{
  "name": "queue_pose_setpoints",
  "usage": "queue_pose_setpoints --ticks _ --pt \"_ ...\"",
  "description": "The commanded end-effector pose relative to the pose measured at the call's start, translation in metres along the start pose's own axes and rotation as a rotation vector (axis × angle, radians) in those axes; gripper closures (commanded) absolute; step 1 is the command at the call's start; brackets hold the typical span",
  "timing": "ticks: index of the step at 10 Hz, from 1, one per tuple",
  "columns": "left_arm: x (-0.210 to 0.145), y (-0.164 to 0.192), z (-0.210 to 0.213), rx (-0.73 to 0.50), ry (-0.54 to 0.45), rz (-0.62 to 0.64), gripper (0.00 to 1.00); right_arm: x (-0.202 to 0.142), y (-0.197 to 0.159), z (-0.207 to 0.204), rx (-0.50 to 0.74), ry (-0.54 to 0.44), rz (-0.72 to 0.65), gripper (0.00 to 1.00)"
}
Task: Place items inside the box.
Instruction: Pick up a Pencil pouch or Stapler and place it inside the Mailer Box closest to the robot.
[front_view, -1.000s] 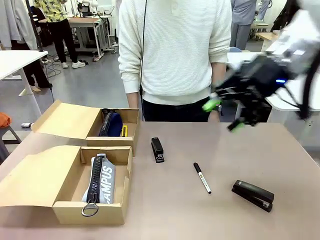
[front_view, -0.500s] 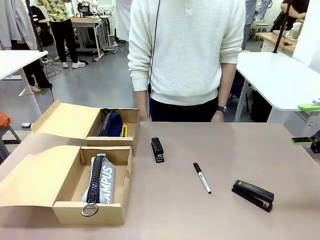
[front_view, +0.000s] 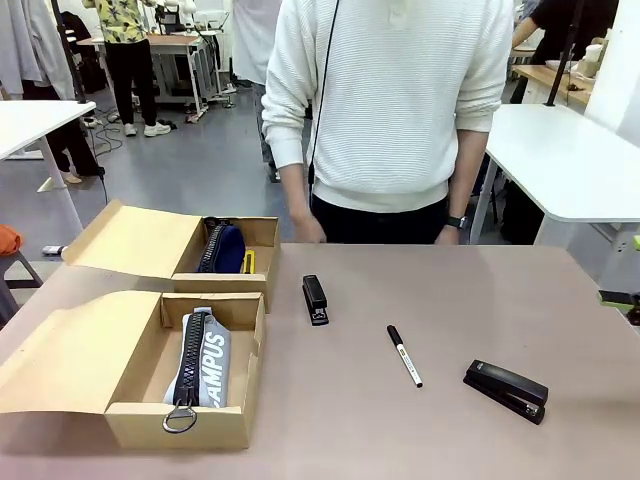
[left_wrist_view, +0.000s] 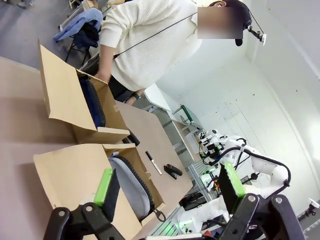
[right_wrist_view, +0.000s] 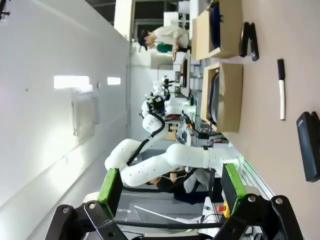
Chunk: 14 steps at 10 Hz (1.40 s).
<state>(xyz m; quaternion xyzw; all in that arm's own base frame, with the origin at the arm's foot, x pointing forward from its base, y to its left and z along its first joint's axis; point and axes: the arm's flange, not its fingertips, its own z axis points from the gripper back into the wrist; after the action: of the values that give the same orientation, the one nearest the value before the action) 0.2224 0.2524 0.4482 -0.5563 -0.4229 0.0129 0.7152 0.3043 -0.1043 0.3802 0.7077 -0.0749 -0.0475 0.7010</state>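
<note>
Left tool (left_wrist_view: 169, 183) and right tool (right_wrist_view: 170, 184) gaped empty. Right of the cardboard box (front_view: 180, 425), the brown desk (front_view: 450, 300) bore a stapler (front_view: 315, 299), marker (front_view: 404, 356) and larger stapler (front_view: 506, 391); a white table (front_view: 560, 160) stood beyond.

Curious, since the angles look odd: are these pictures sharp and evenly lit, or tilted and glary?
Front view: sharp, even light, soft shadow under the large stapler. Left wrist view: tilted, background pale and bright. Right wrist view: rolled sideways, bright glare patch.
</note>
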Motion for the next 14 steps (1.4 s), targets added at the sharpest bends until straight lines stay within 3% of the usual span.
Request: queue_pose_setpoints --ticks 1,11,12,14 --pt "0.002 -0.002 -0.001 -0.017 -0.016 -0.023 0.00 0.001 0.017 -0.003 -0.010 -0.006 -0.030 0.00" --pt "0.002 -0.002 -0.001 -0.017 -0.016 -0.023 0.00 0.001 0.010 -0.002 -0.019 0.006 -0.016 0.00" --pt "0.002 -0.002 -0.001 -0.017 -0.016 -0.023 0.00 -0.004 0.010 -0.047 -0.279 0.106 0.134 0.00" --pt "0.002 -0.002 -0.001 -0.017 -0.016 -0.023 0.00 -0.008 -0.005 -0.105 -0.598 0.195 0.489 0.00"
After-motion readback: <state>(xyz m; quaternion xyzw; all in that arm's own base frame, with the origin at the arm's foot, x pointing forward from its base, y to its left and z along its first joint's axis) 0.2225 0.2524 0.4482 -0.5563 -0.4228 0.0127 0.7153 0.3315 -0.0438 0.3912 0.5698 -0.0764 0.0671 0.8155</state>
